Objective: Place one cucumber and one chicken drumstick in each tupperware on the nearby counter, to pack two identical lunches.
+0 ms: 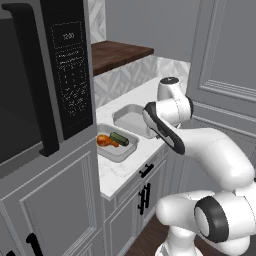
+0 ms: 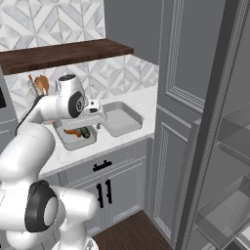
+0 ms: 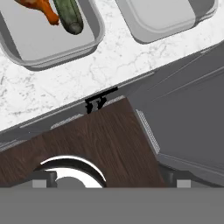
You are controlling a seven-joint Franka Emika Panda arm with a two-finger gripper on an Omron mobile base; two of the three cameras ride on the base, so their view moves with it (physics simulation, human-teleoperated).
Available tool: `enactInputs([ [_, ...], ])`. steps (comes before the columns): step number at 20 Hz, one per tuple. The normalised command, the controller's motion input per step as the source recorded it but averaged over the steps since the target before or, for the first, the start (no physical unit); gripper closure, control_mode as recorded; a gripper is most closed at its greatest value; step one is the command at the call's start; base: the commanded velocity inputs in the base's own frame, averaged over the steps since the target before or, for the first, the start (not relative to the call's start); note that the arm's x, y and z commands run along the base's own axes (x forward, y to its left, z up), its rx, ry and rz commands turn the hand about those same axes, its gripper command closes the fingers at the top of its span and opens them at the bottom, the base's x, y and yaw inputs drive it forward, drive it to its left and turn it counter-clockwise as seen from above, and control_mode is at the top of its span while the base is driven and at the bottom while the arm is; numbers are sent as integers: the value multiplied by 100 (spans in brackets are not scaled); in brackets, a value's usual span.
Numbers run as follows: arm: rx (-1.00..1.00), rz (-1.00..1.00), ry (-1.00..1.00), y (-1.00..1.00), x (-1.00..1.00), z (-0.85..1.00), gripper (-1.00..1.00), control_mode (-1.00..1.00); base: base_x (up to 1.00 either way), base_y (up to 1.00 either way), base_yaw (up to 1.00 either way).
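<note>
Right base view: utensils [image 2: 38, 84] behind arm.

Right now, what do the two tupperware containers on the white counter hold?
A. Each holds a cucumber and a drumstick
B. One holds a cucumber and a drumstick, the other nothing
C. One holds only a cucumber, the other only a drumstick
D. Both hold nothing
B. The left base view shows a cucumber and a chicken drumstick in the nearer tupperware, while the farther tupperware holds nothing on its visible floor.
</note>
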Motion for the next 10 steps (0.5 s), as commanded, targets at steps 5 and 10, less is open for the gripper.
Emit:
enactInputs([
  [5,1,-8,-22,-13,-74,93,-100,-100,0,0,0],
  [10,7,-7,-12,-16,-100,18,-100,-100,0,0,0],
])
